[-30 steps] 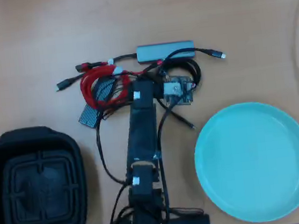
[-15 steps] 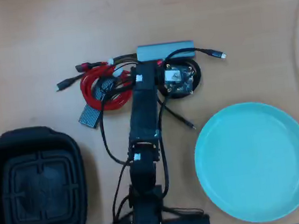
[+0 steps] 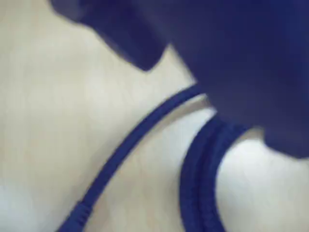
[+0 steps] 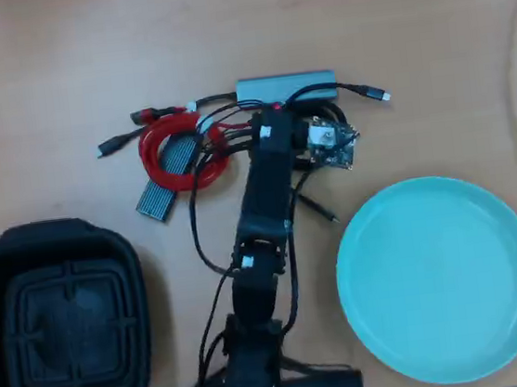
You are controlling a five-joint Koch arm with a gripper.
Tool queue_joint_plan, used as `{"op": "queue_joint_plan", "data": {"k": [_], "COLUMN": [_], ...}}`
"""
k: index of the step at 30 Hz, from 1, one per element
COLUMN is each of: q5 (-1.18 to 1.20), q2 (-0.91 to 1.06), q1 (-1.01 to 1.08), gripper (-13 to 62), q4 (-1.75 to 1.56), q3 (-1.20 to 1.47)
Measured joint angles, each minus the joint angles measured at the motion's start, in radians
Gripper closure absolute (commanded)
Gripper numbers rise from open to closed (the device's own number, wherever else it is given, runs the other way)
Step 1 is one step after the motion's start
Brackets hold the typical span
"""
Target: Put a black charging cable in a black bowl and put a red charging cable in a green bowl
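**A:** Where do the cables lie, seen from overhead?

**B:** The bright red coiled charging cable [image 4: 172, 155] sits on the pale wooden worktop [image 4: 58, 76] toward eleven o'clock of the frame's middle, lying over a flat ribbed grey rectangular piece [image 4: 168, 183]. The thin black charging cable [image 4: 308, 197] is mostly hidden under the black arm [image 4: 265, 211]; loops show by the slim grey hub [image 4: 285, 85] at twelve.

**A:** And the containers?

**B:** The squarish black bowl with its ridged bottom [image 4: 59, 328] is at eight o'clock, holding nothing. The wide round turquoise dish [image 4: 439, 277] is at four, likewise bare.

**A:** The jaws?

**B:** The gripper [image 4: 322, 139] hangs over the black cable. In the blurred wrist view, dark strands [image 3: 198, 179] cross pale wood beneath it. Whether the jaws are released or clenched, I cannot tell.
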Motion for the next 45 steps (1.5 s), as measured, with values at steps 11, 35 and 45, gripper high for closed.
{"op": "queue_joint_plan", "data": {"k": [11, 35, 45], "q5": [0.0, 0.195, 0.327], "q2": [-0.091, -0.202, -0.204], "q1": [0.009, 0.009, -0.015], "gripper": [18.6, 18.7, 18.6], "q4": [0.002, 0.011, 0.094], "q3": [-0.087, -0.132, -0.132]}}
